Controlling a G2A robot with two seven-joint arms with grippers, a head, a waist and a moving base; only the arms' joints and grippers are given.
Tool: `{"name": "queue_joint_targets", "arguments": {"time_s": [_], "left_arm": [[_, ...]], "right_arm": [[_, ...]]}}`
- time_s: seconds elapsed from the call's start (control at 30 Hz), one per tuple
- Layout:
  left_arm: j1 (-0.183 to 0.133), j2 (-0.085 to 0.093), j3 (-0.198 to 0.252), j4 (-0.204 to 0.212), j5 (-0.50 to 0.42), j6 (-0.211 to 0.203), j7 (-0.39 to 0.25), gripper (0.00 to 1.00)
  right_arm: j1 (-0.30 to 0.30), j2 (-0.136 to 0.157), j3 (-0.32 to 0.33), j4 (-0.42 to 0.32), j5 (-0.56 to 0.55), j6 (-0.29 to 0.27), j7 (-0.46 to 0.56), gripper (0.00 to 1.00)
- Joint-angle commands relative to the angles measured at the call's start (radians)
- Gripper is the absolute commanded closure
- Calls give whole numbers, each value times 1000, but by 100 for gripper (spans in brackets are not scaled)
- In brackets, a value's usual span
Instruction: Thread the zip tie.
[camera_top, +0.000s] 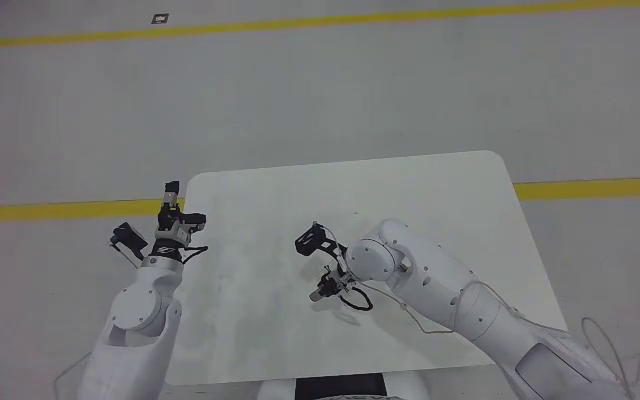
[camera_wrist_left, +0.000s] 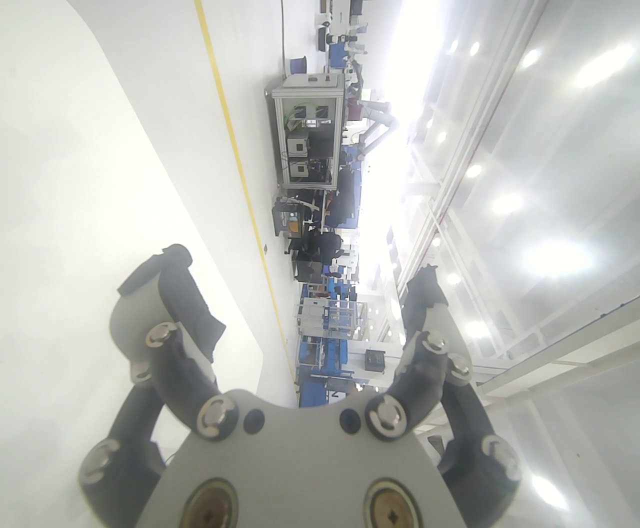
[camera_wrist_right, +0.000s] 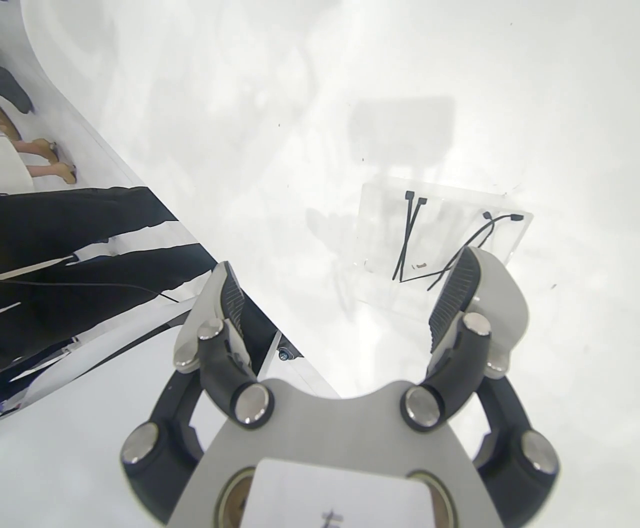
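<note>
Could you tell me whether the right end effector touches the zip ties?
Cannot tell: in the right wrist view, a finger of the right end effector hides part of some zip ties.

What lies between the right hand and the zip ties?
Just bare table, seen in the right wrist view; the open right hand points at the zip ties on a clear sheet.

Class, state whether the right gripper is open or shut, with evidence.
Open. The right gripper has its fingers wide apart, nothing held between them; the zip ties lie loose beyond.

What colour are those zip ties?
Black; the zip ties show best in the right wrist view.
</note>
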Motion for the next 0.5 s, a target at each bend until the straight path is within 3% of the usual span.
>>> {"name": "queue_joint_targets", "arguments": {"time_s": [0.0,0.47], "left_arm": [[0,0,0,0,0,0,0,0],[0,0,0,0,0,0,0,0]], "right_arm": [[-3,0,1,1,1,0,-8,0],[-27,6,13,7,-18,-21,-60,0]]}}
